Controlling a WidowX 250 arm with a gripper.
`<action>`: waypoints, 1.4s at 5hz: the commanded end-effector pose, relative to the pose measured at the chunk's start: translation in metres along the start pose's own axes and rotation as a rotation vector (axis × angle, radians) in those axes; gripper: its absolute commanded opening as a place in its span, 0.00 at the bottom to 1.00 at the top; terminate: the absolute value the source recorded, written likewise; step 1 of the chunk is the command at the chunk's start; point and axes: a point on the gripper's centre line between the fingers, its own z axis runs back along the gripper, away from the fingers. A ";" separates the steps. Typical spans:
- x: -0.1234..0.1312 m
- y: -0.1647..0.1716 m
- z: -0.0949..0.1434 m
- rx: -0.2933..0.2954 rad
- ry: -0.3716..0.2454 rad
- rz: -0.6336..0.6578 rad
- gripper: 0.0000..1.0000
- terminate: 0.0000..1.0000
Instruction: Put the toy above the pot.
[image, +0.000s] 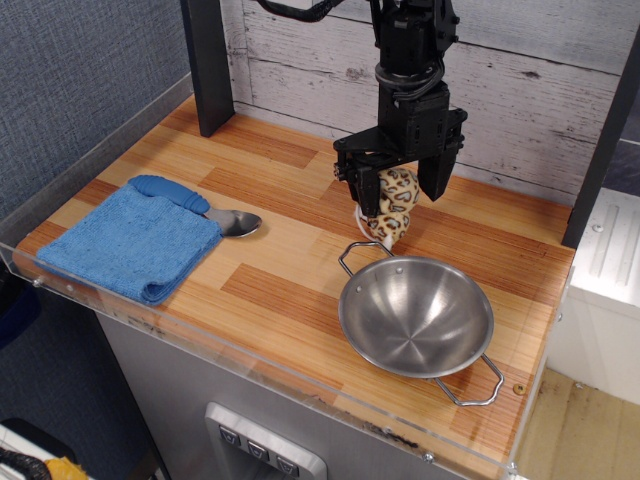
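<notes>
While open, gripper (398, 192) straddles toy (391, 205), just behind pot (416, 316)

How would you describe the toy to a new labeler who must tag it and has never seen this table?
Find the shiny steel pot near the wooden table's front right. Just behind its far wire handle, the toy sits between the fingers of the black gripper. It alone is soft and leopard-spotted, tan, brown and white.

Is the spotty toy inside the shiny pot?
No, the toy sits on the wooden table just behind the pot, between the fingers of the open pincer, and the pot is empty.
</notes>
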 end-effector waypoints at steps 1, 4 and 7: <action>0.004 -0.001 0.048 0.104 0.076 0.014 1.00 0.00; 0.006 -0.010 0.103 0.246 0.123 0.076 1.00 0.00; 0.010 -0.025 0.112 0.285 0.146 0.118 1.00 0.00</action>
